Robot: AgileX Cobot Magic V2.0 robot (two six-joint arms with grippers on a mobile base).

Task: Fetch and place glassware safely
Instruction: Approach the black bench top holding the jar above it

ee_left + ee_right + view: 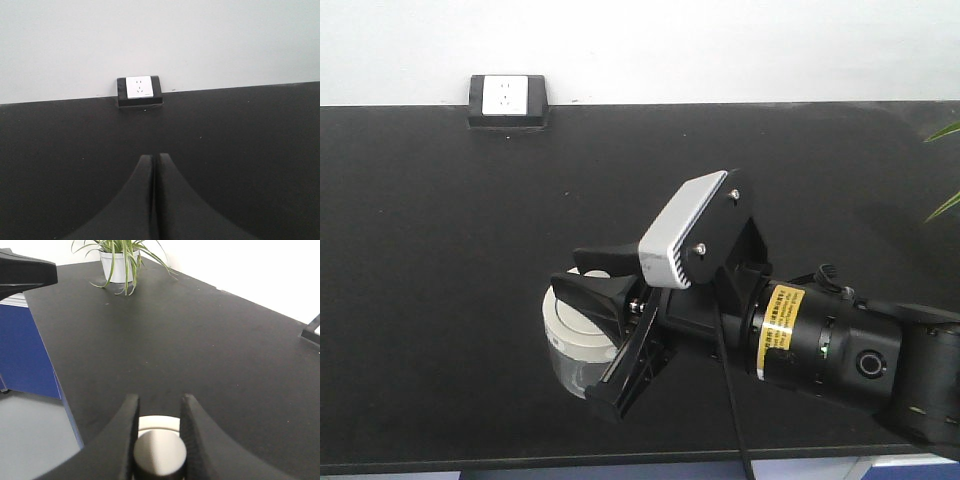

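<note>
The right arm reaches in low from the right, its right claw (160,407) clamped on the knob of the small clear glass jar with a cream-white lid (567,335), near the front edge of the black tabletop (440,260). The left claw (152,161) is pressed together, holding nothing.

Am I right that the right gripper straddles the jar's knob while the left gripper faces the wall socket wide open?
Not quite: the left gripper is shut, fingers pressed together, as the left wrist view shows. It does face the wall socket, and the right gripper straddles the jar's knob.
</note>
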